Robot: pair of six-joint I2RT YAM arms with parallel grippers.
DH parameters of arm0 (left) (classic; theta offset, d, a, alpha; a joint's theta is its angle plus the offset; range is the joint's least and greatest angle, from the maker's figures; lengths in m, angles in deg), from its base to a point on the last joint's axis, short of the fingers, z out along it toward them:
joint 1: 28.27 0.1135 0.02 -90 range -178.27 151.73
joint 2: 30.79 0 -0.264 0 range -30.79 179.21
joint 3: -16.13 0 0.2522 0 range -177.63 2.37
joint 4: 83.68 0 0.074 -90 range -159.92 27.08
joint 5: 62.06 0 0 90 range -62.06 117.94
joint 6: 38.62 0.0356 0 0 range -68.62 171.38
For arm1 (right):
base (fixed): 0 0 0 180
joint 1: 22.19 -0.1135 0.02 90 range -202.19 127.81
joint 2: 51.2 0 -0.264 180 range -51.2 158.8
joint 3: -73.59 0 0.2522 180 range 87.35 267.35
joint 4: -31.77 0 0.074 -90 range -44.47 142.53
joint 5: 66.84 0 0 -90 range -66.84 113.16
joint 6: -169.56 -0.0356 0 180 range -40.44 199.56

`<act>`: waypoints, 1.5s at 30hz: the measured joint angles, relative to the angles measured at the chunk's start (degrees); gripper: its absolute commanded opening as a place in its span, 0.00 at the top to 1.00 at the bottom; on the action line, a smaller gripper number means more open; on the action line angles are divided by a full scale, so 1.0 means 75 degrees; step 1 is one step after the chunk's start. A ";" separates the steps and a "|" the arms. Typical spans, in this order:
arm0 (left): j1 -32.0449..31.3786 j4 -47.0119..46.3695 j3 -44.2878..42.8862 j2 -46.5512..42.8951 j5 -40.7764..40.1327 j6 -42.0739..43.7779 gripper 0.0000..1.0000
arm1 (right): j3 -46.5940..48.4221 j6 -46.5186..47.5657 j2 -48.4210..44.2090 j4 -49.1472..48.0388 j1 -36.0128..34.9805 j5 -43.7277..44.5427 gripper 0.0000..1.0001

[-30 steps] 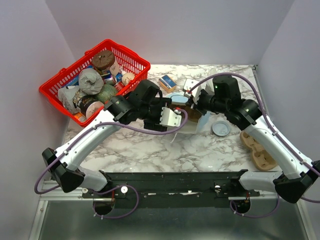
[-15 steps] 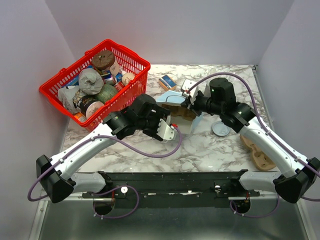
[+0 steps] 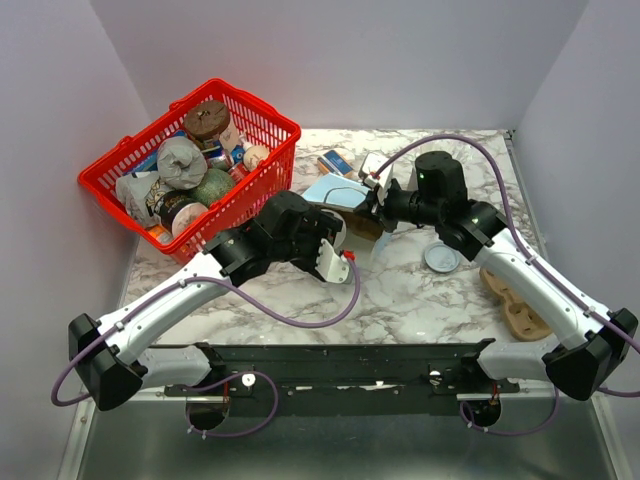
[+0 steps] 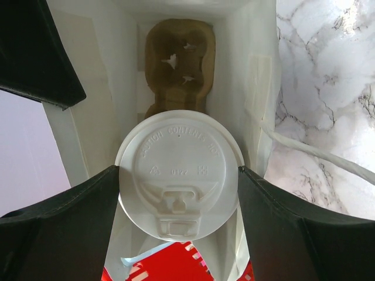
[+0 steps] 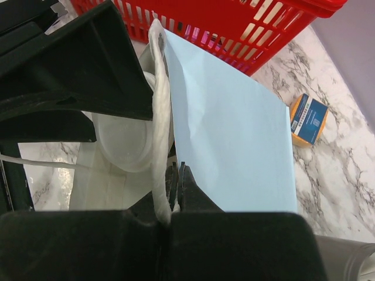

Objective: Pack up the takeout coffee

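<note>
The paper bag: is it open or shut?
Open. The left wrist view looks into the paper bag, past the takeout coffee, to a cardboard cup carrier inside.

The scene held 1 red basket (image 3: 245,195) at upper left, 1 blue paper bag (image 3: 330,190) at centre, 1 lidded coffee cup (image 4: 179,175), 2 cardboard carriers (image 3: 515,305) (image 4: 179,64), 1 loose lid (image 3: 441,258) at right and 1 small orange box (image 3: 336,161).
</note>
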 measured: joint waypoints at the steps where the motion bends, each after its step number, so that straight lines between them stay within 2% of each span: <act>1: 0.0000 -0.0009 0.0006 0.0000 0.0012 0.0020 1.00 | 0.0000 -0.0050 0.0000 0.0000 0.0000 0.0000 1.00; 7: 0.0000 -0.0370 0.0402 -0.0207 0.0026 0.0064 1.00 | -0.0003 -0.0213 -0.0003 0.0000 0.0000 0.0006 1.00; 14: 0.0023 -0.1113 0.1437 -0.1253 0.0230 0.0064 1.00 | -0.0006 -0.0291 -0.0152 0.0003 0.0000 -0.0224 0.99; 17: 0.0029 -0.1303 0.1530 -0.1387 0.0364 0.0079 1.00 | -0.0006 -0.0300 -0.0236 -0.0003 0.0000 -0.0259 1.00; 26: 0.0029 -0.1536 0.1527 -0.1186 0.0670 0.0612 1.00 | -0.0006 -0.0353 -0.0271 -0.0201 -0.0003 -0.0428 1.00; 32: 0.0032 -0.1343 0.1288 -0.0597 0.0711 0.0889 1.00 | 0.0006 -0.0437 -0.0271 -0.0236 -0.0029 -0.0743 0.99; 45: 0.0073 -0.1338 0.1207 -0.0428 0.0117 0.0391 1.00 | -0.0079 0.0125 -0.0560 -0.0213 -0.0149 -0.0912 0.99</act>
